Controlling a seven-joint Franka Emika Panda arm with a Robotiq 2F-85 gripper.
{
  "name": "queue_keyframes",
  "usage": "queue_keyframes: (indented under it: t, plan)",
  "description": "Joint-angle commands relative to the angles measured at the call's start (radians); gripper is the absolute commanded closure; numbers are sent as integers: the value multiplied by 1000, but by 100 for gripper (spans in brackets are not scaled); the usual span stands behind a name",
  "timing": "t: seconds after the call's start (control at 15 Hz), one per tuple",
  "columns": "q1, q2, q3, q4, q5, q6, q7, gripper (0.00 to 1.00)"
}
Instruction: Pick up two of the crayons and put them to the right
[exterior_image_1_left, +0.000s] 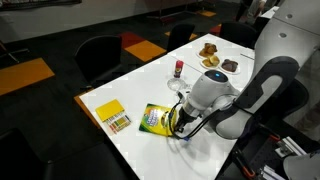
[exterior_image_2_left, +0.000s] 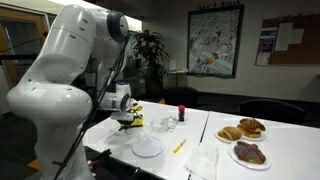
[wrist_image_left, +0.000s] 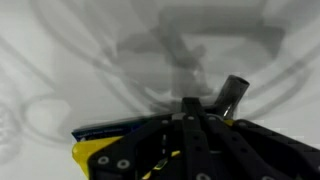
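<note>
The pincer (exterior_image_1_left: 179, 122) of the Panda arm hangs low over the near edge of the white surface (exterior_image_1_left: 140, 85), right at the green-and-yellow crayon box (exterior_image_1_left: 155, 120). Its jaws are closed, and nothing can be seen between them. The wrist view shows a yellow-and-blue corner of the box beneath the dark tool and a dark, marker-like cylinder beside it. In an exterior view, 1 yellow crayon (exterior_image_2_left: 179, 146) lies loose on the surface between a white plate (exterior_image_2_left: 148, 147) and a napkin (exterior_image_2_left: 200, 160), well apart from the pincer. A yellow tray (exterior_image_1_left: 110, 115) beyond the box carries small coloured tips (too small to name as crayons). Judged from this, the job of moving 2 crayons to the right looks barely begun: none is clearly held and no pair sits grouped to one side. Whether the loose yellow one already counts as placed cannot be said. At least 1 pick-up, perhaps both, appears left to do.
</note>
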Motion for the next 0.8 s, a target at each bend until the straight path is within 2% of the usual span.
queue_keyframes:
  t: [0.0, 0.27, 0.73]
  plan:
    - [49, 42, -66, 30, 18, 93, -5, 100]
    - [74, 71, -97, 55, 30, 179, -5, 100]
    - [87, 135, -89, 100, 35, 275, -9, 100]
